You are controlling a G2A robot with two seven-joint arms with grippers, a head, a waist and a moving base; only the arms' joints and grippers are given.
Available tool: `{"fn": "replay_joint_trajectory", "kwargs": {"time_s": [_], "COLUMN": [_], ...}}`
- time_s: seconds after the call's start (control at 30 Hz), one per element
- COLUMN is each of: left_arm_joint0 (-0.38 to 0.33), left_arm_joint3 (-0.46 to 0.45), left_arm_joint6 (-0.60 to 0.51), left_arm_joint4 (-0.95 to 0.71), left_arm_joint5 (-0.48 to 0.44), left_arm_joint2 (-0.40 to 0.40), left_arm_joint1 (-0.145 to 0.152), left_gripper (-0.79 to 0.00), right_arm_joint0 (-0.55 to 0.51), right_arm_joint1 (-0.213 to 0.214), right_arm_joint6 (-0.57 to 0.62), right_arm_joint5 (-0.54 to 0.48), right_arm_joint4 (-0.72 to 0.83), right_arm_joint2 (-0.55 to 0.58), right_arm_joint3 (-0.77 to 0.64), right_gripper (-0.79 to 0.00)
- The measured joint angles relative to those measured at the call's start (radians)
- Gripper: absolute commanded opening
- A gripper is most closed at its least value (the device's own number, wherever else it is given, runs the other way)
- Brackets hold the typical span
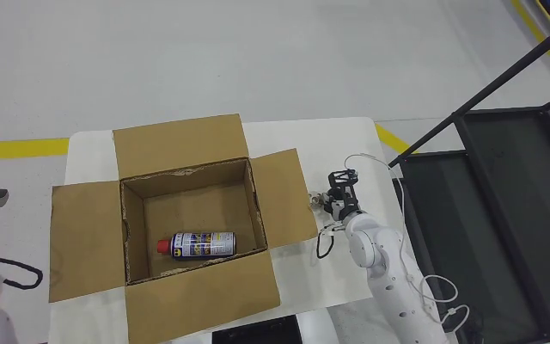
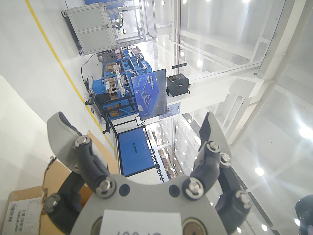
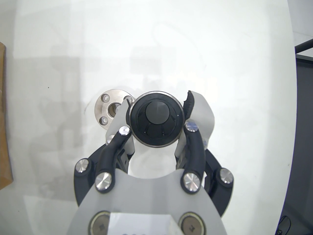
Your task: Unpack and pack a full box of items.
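An open cardboard box stands on the white table with its flaps spread out. A blue and yellow spray can with a red cap lies on the box floor. My right gripper is over the table just right of the box. In the right wrist view it is shut on a black round part with a metal rim. A round metal flange lies flat beside it, touching one finger. My left gripper is open with nothing in it, angled upward beside a box flap.
A dark metal rack stands close to the table's right edge. Loose cables trail along the right arm. The table between the box and its right edge is white, with my right gripper and a black cable loop over it.
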Motion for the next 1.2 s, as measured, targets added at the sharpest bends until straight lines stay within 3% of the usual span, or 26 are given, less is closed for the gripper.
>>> {"fn": "replay_joint_trajectory", "kwargs": {"time_s": [0.2,0.57,1.2], "left_arm_joint0": [0.0,0.0,0.0], "left_arm_joint3": [0.0,0.0,0.0], "left_arm_joint6": [0.0,0.0,0.0], "left_arm_joint4": [0.0,0.0,0.0], "left_arm_joint5": [0.0,0.0,0.0], "left_arm_joint2": [0.0,0.0,0.0], "left_arm_joint1": [0.0,0.0,0.0], "left_gripper": [0.0,0.0,0.0], "right_arm_joint0": [-0.002,-0.018,-0.117], "right_arm_joint1": [0.001,0.003,0.014], "right_arm_joint6": [-0.001,-0.014,-0.064], "right_arm_joint5": [0.004,0.012,0.012], "right_arm_joint4": [0.003,0.008,0.058], "right_arm_joint2": [-0.001,0.001,0.091], "right_arm_joint3": [-0.001,-0.004,-0.141], "right_gripper": [-0.489,-0.348,-0.259]}}
